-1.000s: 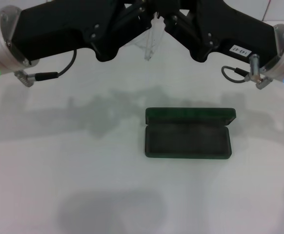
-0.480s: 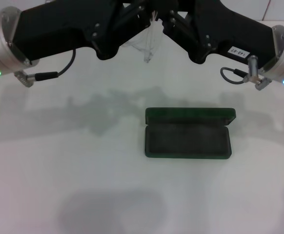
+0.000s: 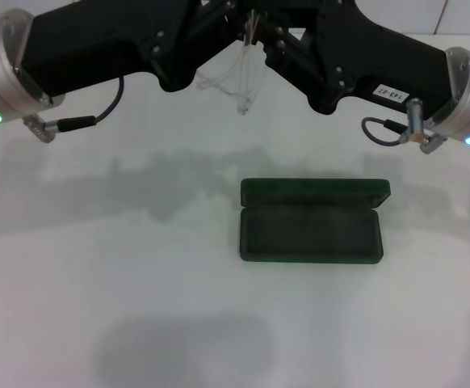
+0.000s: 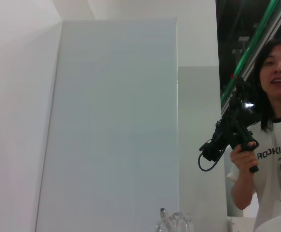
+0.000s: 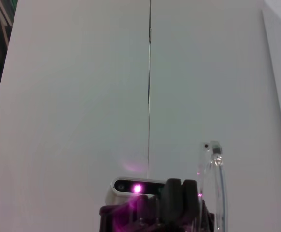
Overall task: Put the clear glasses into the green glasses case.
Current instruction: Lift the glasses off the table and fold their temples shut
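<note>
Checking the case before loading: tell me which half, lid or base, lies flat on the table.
The base of the green glasses case, nearer the robot, lies flat; the lid stands up along the far edge.

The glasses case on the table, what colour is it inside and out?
The glasses case is dark green outside, with a darker, textured lining inside; the head view shows it best.

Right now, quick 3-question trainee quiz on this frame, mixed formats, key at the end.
1. True or false: the green glasses case lies open on the table.
2. Where are the clear glasses? A) inside the case B) held up in the air between the left gripper and the right gripper C) flat on the table beside the case
3. Fill in: the case's lid stands along its ____ edge, the side away from the robot.

Key: 1 true; 2 B; 3 far
</note>
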`<act>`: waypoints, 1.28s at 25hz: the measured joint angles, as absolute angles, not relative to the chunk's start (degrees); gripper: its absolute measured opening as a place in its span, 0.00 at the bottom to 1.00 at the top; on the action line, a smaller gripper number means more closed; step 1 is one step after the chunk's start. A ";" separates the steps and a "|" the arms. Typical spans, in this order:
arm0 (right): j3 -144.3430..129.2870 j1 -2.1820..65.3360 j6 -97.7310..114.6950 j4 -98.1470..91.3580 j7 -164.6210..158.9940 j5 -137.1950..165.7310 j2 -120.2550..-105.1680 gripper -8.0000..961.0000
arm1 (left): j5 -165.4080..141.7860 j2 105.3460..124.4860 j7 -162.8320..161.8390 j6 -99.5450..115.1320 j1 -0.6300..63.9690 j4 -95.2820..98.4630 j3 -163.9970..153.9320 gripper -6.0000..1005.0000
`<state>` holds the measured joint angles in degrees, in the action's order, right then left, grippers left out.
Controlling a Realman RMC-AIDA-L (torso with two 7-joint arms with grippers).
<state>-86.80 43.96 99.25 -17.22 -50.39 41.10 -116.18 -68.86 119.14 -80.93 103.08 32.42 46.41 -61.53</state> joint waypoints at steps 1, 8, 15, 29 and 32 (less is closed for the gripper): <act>-86.79 43.91 99.25 -17.22 -50.34 41.02 -116.19 0.13 | -68.87 119.15 -80.91 103.07 32.42 46.41 -61.53 0.09; -86.49 43.53 99.29 -17.23 -50.14 40.73 -116.19 0.13 | -68.90 119.18 -80.84 103.39 32.19 46.41 -61.52 0.09; -86.02 43.09 98.76 -17.23 -50.03 39.84 -116.18 0.13 | -68.60 119.09 -80.70 104.93 31.74 46.41 -61.52 0.09; -86.10 43.06 99.04 -17.23 -50.01 39.75 -116.19 0.13 | -68.07 118.98 -80.42 105.30 31.47 46.40 -60.39 0.09; -86.15 43.20 99.06 -17.23 -50.00 39.98 -116.19 0.13 | -68.29 119.04 -80.42 105.30 31.46 46.41 -60.22 0.09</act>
